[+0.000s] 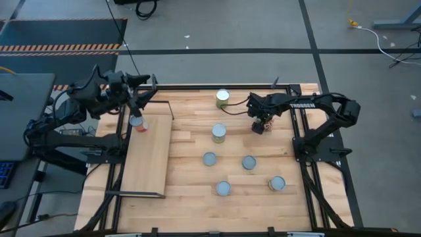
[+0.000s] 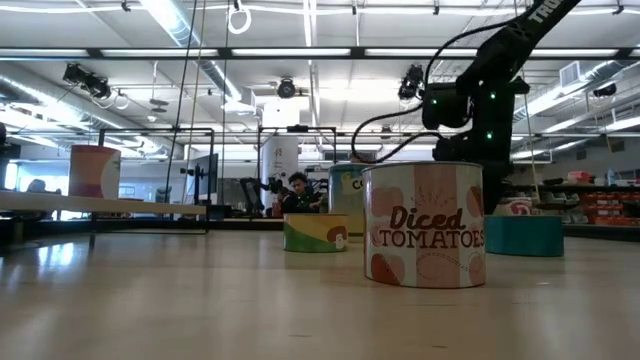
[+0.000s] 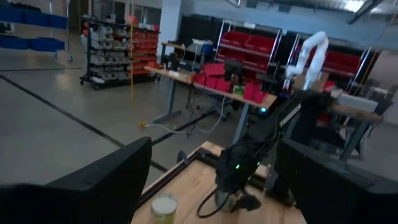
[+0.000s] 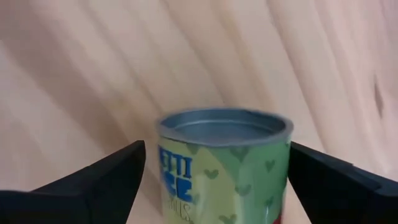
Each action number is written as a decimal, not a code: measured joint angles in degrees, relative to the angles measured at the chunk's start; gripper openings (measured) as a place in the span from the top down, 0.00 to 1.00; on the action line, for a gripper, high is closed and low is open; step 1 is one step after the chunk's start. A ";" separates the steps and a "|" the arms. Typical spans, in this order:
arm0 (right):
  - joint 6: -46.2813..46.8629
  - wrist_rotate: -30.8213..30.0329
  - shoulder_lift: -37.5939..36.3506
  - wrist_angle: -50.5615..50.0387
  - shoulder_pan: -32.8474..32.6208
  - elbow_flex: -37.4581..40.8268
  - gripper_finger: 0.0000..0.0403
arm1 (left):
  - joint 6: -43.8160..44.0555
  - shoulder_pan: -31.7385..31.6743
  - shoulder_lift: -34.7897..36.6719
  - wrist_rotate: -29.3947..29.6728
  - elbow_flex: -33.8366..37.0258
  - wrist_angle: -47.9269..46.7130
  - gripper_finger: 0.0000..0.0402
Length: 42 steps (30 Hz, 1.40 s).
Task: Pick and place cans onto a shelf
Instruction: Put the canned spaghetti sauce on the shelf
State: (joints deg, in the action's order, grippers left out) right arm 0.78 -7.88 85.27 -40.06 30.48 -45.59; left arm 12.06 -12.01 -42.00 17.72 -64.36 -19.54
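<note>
From above, the shelf (image 1: 146, 161), a pale plywood board in a thin black frame, carries one orange can (image 1: 137, 122) at its far end, under the left hand (image 1: 140, 100), whose fingers stand apart. Six cans (image 1: 218, 133) with silvery tops are scattered over the plank table (image 1: 191, 197). The right hand (image 1: 260, 125) hangs over another, fingers apart.

At table height, a "Diced Tomatoes" can (image 2: 424, 224) looms nearest; a person (image 2: 297, 192) sits far behind.

The right wrist shows a green-labelled can (image 4: 224, 163) between spread fingers (image 4: 99, 180), untouched.
</note>
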 joint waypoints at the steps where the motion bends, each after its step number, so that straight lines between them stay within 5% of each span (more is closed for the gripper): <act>1: 1.10 -0.02 -0.02 0.26 0.31 0.46 0.06 | 0.60 0.00 0.00 0.00 0.00 0.26 0.12; 11: 8.92 1.33 0.00 3.34 1.26 0.45 0.17 | -1.85 0.02 -0.54 -5.92 0.02 1.26 0.12; 16: 8.27 1.52 0.00 6.10 -0.58 -7.42 0.25 | -1.84 -0.07 -0.87 -5.32 0.03 -0.53 0.12; 25: 3.74 -0.20 1.26 25.87 -8.85 -23.18 0.26 | 1.53 -0.03 1.34 -7.57 0.07 -6.47 0.12; 34: 9.02 -3.12 16.64 43.00 -24.74 -33.99 0.26 | 0.55 0.00 5.61 -17.01 0.00 -8.86 0.12; 42: 14.11 -13.88 30.45 57.91 -33.46 -36.28 0.26 | 2.83 0.02 6.05 -20.05 0.02 -15.59 0.12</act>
State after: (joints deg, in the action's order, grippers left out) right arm 14.88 -21.76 115.73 17.85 -2.98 -81.87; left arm 14.89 -11.99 -35.94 -2.33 -64.34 -35.13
